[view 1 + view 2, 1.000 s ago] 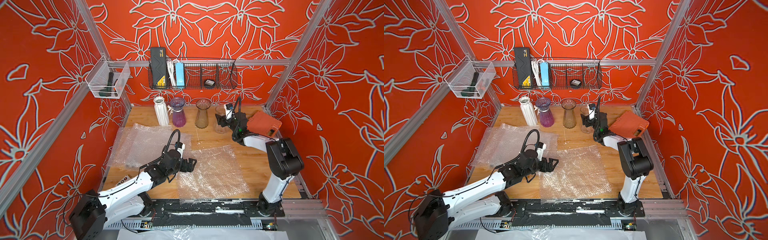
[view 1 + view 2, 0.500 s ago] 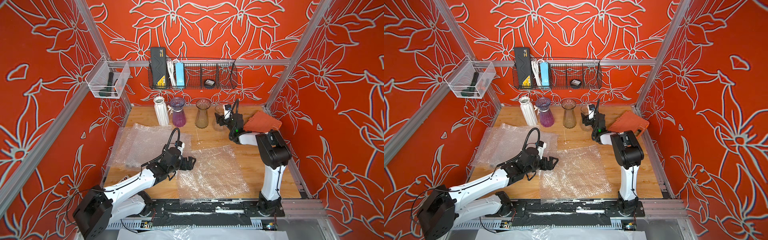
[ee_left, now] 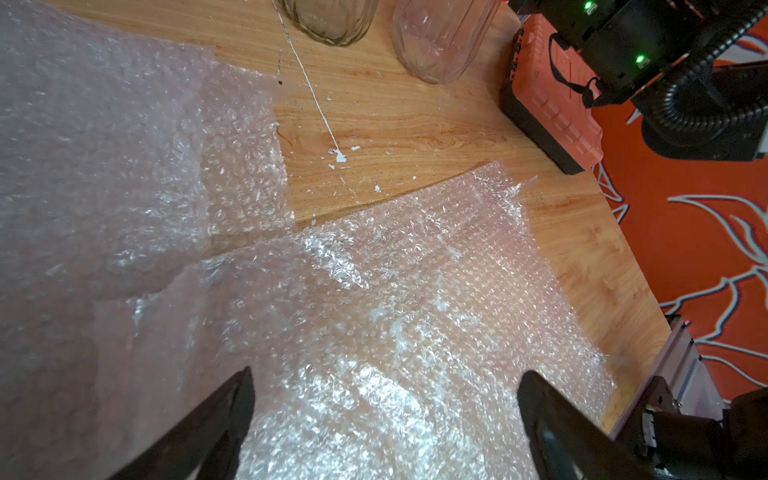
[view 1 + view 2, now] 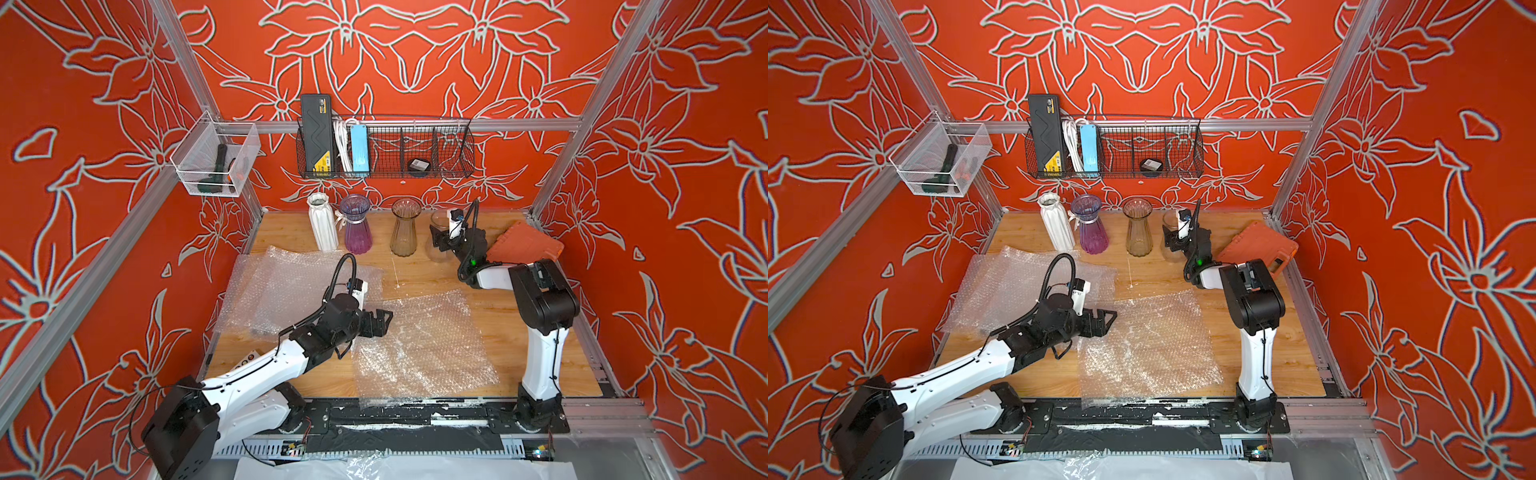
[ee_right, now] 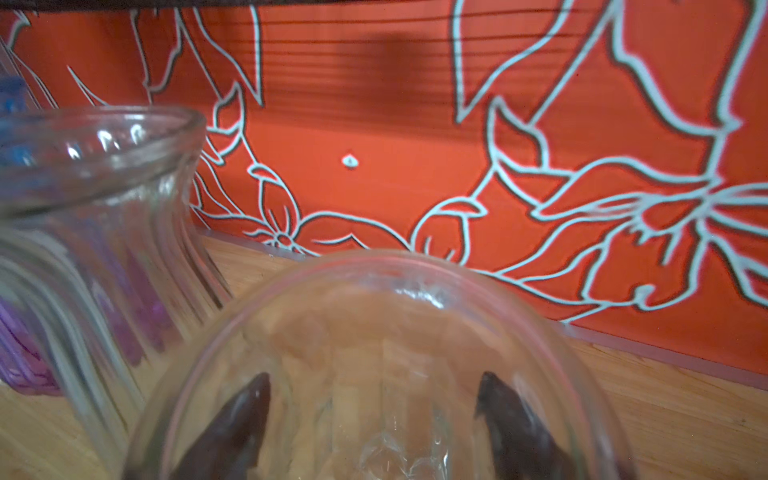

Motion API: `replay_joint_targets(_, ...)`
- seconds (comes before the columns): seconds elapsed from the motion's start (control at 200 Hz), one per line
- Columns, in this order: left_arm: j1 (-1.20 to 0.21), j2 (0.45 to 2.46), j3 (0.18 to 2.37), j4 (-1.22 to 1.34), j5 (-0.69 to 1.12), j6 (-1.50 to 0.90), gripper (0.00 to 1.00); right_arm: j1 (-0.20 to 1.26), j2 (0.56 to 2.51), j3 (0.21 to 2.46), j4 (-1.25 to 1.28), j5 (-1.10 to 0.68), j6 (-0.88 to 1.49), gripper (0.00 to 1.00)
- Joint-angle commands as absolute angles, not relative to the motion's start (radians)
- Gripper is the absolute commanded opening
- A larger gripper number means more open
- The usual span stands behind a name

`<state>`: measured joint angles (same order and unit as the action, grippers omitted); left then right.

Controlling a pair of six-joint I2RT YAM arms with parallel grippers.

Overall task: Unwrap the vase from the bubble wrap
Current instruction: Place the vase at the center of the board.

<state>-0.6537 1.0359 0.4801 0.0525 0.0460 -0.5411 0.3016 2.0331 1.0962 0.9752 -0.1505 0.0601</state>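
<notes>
Clear bubble wrap (image 4: 419, 340) lies flat on the wooden counter (image 4: 519, 332) in separate sheets. Left claw (image 4: 386, 324) hovers over the near sheet's edge, fingers spread wide and holding nothing. Right claw (image 5: 374, 382) straddles the bare clear vase (image 5: 415, 324), which stands at the back beside an amber vase (image 4: 405, 232) — whether its fingers press the glass cannot be told.

Bright, even light; glare on the bubble wrap (image 3: 353, 399); blurry right-wrist close-up.

White links (image 4: 266, 365), black joints (image 4: 544, 299), ribbed black cables (image 4: 343, 266) — left pincer (image 4: 385, 322) and right pincer (image 4: 437, 242) black.
</notes>
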Motion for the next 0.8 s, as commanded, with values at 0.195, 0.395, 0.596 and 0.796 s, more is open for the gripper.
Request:
replay_joint_targets(0.195,-0.647,1.051,0.503,0.069,0.041,-0.549,0.96,0.299,1.933,1.053,1.059,-0.114,0.024,0.98)
replay_joint_targets(0.395,-0.648,1.030,0.507,0.062,0.044,-0.556,0.96,0.300,1.860,0.998,1.019,-0.110,0.009,0.98)
replay_joint_targets(0.596,-0.648,0.997,0.508,0.047,0.053,-0.563,0.96,0.301,1.788,0.951,0.942,-0.112,0.008,0.98)
replay_joint_targets(0.796,-0.647,0.934,0.510,0.013,0.044,-0.559,0.96,0.302,1.743,0.928,0.894,-0.108,-0.003,0.98)
